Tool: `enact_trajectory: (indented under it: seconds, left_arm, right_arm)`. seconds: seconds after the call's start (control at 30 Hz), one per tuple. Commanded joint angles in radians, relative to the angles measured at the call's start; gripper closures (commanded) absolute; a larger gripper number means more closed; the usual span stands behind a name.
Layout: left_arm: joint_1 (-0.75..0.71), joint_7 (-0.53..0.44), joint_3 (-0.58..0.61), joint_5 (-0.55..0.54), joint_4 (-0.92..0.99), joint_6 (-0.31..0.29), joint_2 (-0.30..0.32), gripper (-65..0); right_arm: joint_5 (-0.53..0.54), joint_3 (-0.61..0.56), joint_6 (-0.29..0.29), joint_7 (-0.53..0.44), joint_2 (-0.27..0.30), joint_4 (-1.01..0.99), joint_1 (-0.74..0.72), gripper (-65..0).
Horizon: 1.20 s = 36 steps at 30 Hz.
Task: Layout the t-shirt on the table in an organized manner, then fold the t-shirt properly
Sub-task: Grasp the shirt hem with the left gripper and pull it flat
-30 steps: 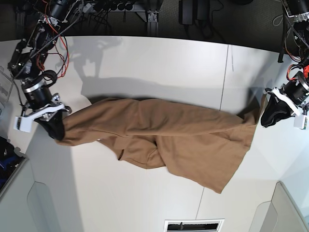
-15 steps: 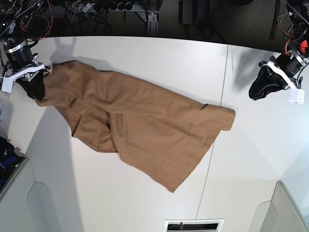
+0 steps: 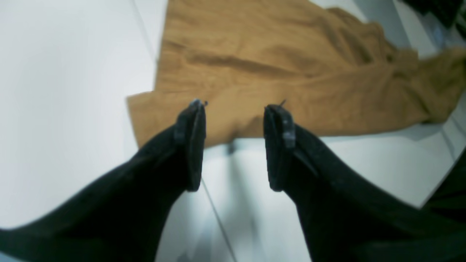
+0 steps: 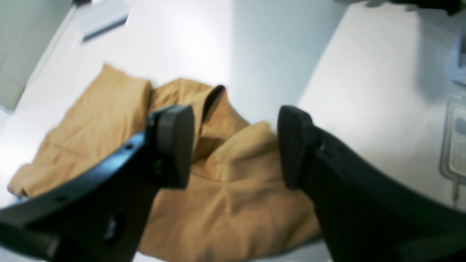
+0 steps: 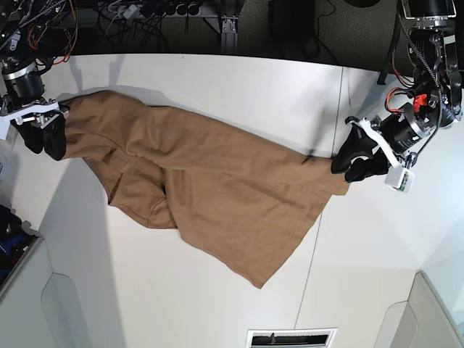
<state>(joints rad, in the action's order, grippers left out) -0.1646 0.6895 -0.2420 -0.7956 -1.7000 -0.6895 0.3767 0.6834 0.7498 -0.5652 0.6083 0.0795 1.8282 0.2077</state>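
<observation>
The tan t-shirt lies crumpled on the white table, running slantwise from the far left toward the front middle. My left gripper hovers at its right corner, close to the dark seam. In the left wrist view that gripper is open, and the shirt's edge shows past its fingertips. At the shirt's far-left end my right gripper stands open. Seen from the right wrist, the right gripper has folded fabric below it and grips nothing.
Cables and equipment line the table's far edge. A vent slot sits at the front edge, with grey panels at the front corners. A clear plastic object lies left of the right gripper.
Both grippers have opened and let go of the shirt. The shirt was swung toward the far left and now lies still. The left gripper has come down to the shirt's right corner.
</observation>
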Motion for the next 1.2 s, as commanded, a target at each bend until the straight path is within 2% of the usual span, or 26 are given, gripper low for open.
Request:
enact_trajectory:
  seconds: [0.0,0.2,0.33,0.5,0.63,0.7,0.87,0.9,1.0,1.17]
  left_arm:
    - [0.027,-0.029,0.015,0.0,0.002,-0.009,0.012,-29.1]
    - [0.112,-0.057,0.102,0.103,0.129,-0.009,0.011,-30.5]
    - [0.171,-0.109,0.106,0.127,0.246,0.006,0.008,-30.5]
    - [0.251,-0.11,0.106,0.143,0.383,0.006,0.008,-30.5]
    - [0.28,-0.11,0.106,0.142,0.462,0.006,0.002,-30.2]
    - [0.278,-0.108,0.106,0.142,0.483,0.005,-0.003,-26.2]
    - [0.278,-0.102,0.106,0.142,0.491,0.005,-0.005,-2.3]
    - [0.278,-0.101,0.106,0.142,0.49,0.005,-0.004,0.0]
    - [0.278,-0.098,0.105,0.142,0.49,0.005,0.01,0.0]
    - [0.278,-0.071,0.105,0.101,0.49,0.005,0.051,0.0]
  right_arm:
    - [-0.004,0.003,-0.007,-0.024,0.006,0.02,-0.013,-36.0]
    - [-0.101,0.003,0.005,-0.03,-0.002,0.002,-0.016,-36.0]
    - [-0.104,0.003,0.004,-0.034,0.002,-0.052,-0.016,-36.0]
    - [-0.127,0.003,0.004,-0.101,0.004,-0.146,-0.016,-36.0]
    - [-0.127,0.0,0.004,-0.118,0.003,-0.193,-0.017,-36.0]
    - [-0.127,-0.003,0.004,-0.122,0.003,-0.212,-0.022,-36.0]
    - [-0.123,-0.002,0.004,-0.122,0.007,-0.219,-0.055,-36.0]
    - [-0.111,-0.002,0.004,-0.122,0.011,-0.216,-0.06,-36.0]
    - [-0.071,-0.001,0.004,-0.111,0.022,-0.19,-0.066,-36.0]
    - [-0.093,-0.001,0.004,-0.118,0.023,-0.136,-0.069,-36.0]
